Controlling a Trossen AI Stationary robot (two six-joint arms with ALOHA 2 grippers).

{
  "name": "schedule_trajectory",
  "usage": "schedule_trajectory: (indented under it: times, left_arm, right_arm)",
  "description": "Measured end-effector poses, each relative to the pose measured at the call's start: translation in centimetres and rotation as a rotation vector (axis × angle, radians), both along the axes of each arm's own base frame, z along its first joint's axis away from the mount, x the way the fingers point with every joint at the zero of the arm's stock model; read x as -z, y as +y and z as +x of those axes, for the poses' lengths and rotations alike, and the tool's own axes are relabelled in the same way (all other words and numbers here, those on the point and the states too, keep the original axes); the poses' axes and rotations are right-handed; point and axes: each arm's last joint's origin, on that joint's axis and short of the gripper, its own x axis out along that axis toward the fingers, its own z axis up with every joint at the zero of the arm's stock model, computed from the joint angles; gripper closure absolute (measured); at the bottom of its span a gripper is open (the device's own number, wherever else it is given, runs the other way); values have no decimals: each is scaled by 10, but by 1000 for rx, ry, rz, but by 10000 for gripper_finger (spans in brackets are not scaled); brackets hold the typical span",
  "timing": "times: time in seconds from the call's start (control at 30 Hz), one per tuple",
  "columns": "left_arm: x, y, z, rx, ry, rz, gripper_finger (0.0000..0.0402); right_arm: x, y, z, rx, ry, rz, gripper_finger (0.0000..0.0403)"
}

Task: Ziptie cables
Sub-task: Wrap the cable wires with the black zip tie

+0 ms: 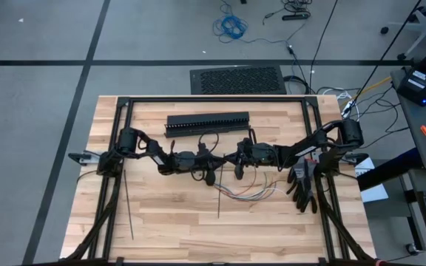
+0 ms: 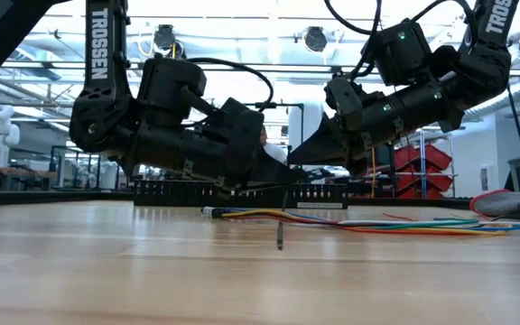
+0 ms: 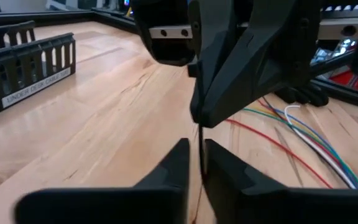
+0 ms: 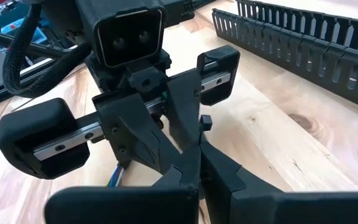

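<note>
Both arms meet over the table's middle. My left gripper (image 3: 196,155) comes from the left and my right gripper (image 4: 199,177) from the right, tip to tip. A thin dark ziptie (image 1: 219,198) runs down between them, and my right gripper is shut on it while my left is still closing around it. The ziptie's free end (image 2: 280,240) slants down toward the near edge, close over the wood. The cables (image 1: 251,191), thin coloured wires, lie flat on the table just right of the grippers. A second ziptie (image 1: 128,208) lies flat at the near left. My left gripper has the ziptie's thin strip (image 3: 201,144) between its two fingers, just below the right gripper's tip. Its fingers come about level from the table's left and lie across the strip, which runs upright through them. My right gripper pinches the strip (image 3: 198,127) at its fingertips, above the left gripper's fingers. It slants slightly down from the table's right. The strip hangs below it; whether its lower end touches the table, I cannot tell.
A long black slotted duct (image 1: 207,123) lies along the far side behind the grippers. A dark glove-like heap (image 1: 304,186) sits at the right by the right arm's base. Bare wood spreads across the near half of the table.
</note>
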Motion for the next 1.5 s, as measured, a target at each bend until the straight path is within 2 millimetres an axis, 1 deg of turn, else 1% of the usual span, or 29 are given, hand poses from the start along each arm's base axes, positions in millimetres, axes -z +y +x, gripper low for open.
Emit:
schedule_trajectory:
  times: [0.07, 0.1, 0.5, 0.57, 0.63, 0.73, 0.83, 0.97, 1.07, 1.13, 1.2, 1.4, 1.5]
  left_arm:
    - [0, 0, 0, 5, 1, 8, 390]
    - [0, 0, 0, 6, 2, 15, 394]
    - [0, 0, 0, 8, 7, 25, 400]
    - [0, 0, 0, 7, 3, 25, 400]
    - [0, 0, 0, 6, -1, 26, 400]
    - [-2, 0, 0, 4, -19, 27, 400]
    - [-5, 0, 0, 8, -26, 66, 401]
    - [-12, 0, 0, 8, -56, 94, 401]
    - [-7, -2, -2, 13, -7, 95, 401]
    - [-5, -5, -2, 19, 13, 97, 401]
    - [-4, -7, -2, 26, 16, 100, 401]
    - [-2, -10, -3, 34, 40, 97, 401]
    - [-1, -12, -3, 40, 44, 95, 401]
  right_arm:
    - [0, 0, 0, 0, 0, 0, 403]
    - [0, 0, 0, 0, 1, 0, 403]
    - [1, 0, 0, -13, 18, -27, 399]
    - [1, 0, -1, -26, 26, -55, 386]
    - [2, 1, -1, -43, 36, -91, 366]
    - [3, 1, -1, -61, 56, -137, 325]
    - [4, 3, -1, -75, 72, -169, 278]
    - [8, 15, -3, -130, 114, -198, 229]
    - [6, 23, -6, -100, 147, -228, 214]
    - [6, 30, -10, -85, 206, -254, 212]
    - [3, 40, -15, -109, 233, -265, 215]
    - [-10, 76, -25, -239, 202, -284, 232]
    - [-10, 91, -30, -298, 205, -294, 239]
